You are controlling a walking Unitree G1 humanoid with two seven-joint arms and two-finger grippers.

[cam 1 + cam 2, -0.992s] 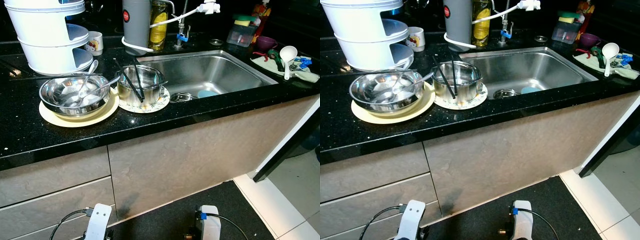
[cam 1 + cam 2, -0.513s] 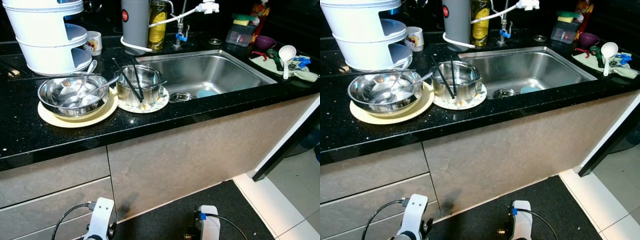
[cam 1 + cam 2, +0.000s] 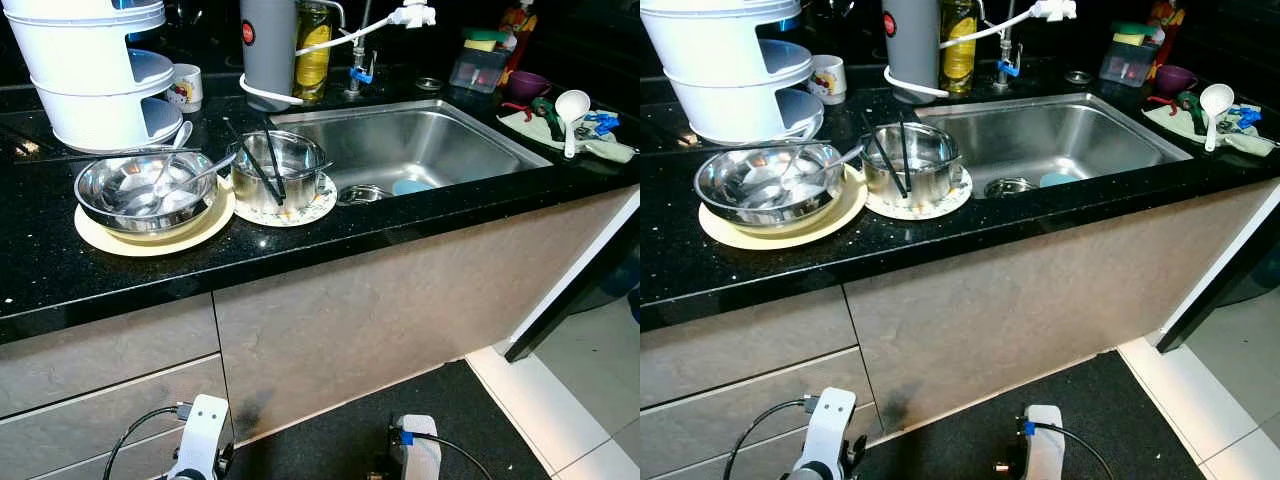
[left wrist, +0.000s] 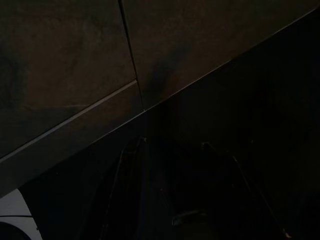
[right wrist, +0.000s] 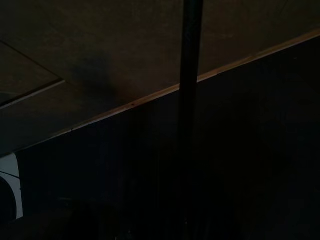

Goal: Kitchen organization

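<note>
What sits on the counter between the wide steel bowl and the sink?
In the left eye view, a steel pot holding black chopsticks, on a patterned plate, sits between the wide steel bowl and the sink.

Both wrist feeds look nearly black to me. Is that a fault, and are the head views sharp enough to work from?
Left wrist view: very dark, cabinet seams faintly legible, so shade rather than a fault. Right wrist view: darker still. Left eye view: sharp, with glare off the steel bowl and sink. Right eye view: equally sharp, black countertop speckled with reflections.

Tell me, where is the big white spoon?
The white spoon lies on the counter's far right, right of the sink, beside a purple cup.
</note>
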